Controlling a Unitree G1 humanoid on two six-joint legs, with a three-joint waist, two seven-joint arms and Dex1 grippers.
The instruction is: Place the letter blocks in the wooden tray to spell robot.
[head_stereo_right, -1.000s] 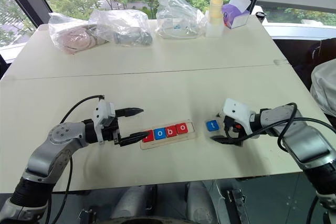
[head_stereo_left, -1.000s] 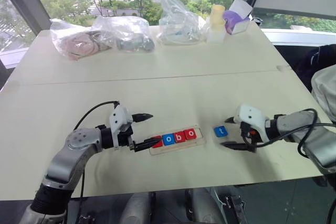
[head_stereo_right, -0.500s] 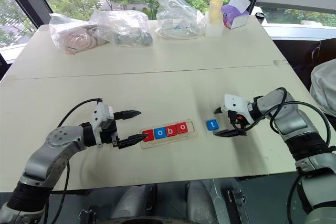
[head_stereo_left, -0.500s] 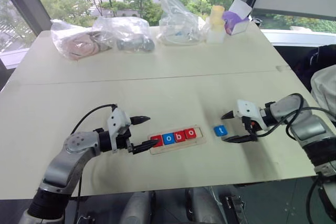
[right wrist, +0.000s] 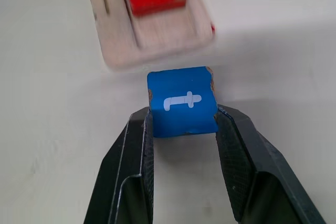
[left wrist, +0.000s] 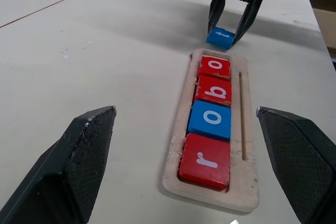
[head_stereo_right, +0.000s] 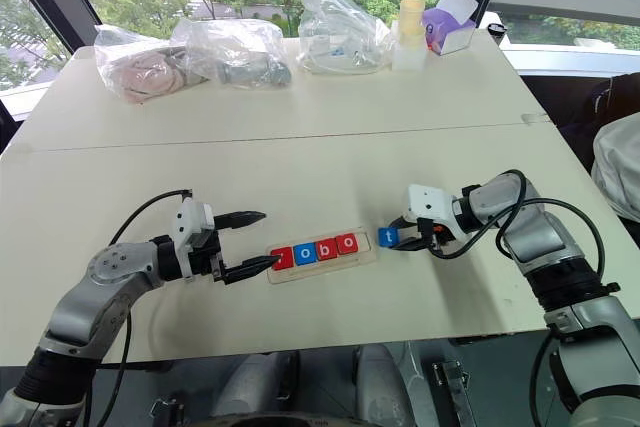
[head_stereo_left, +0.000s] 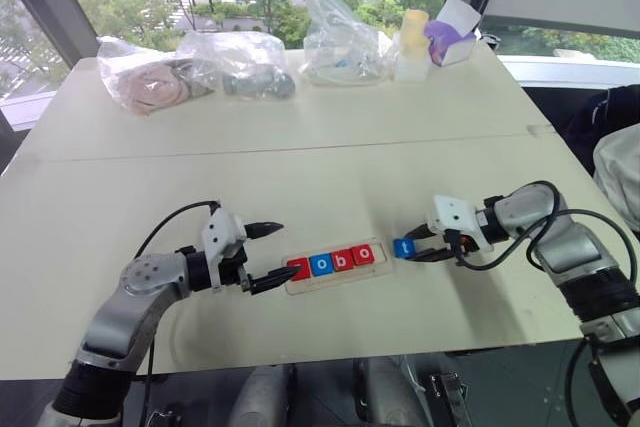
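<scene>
Spelling nearly complete: wooden tray (left wrist: 247, 145) holds r, o, b, o; right gripper (right wrist: 184, 129), clamped on the blue t block (right wrist: 182, 101), holds it just beside the tray's vacant end; left gripper (head_stereo_left: 262, 255) gapes empty.

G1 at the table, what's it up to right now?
It is spelling "robot" with letter blocks. The wooden tray already holds r, o, b, o in its slot, with the last place at its right end free. The right gripper is shut on the blue t block, just off that end of the tray. The left gripper waits open at the tray's left end, holding nothing.
</scene>
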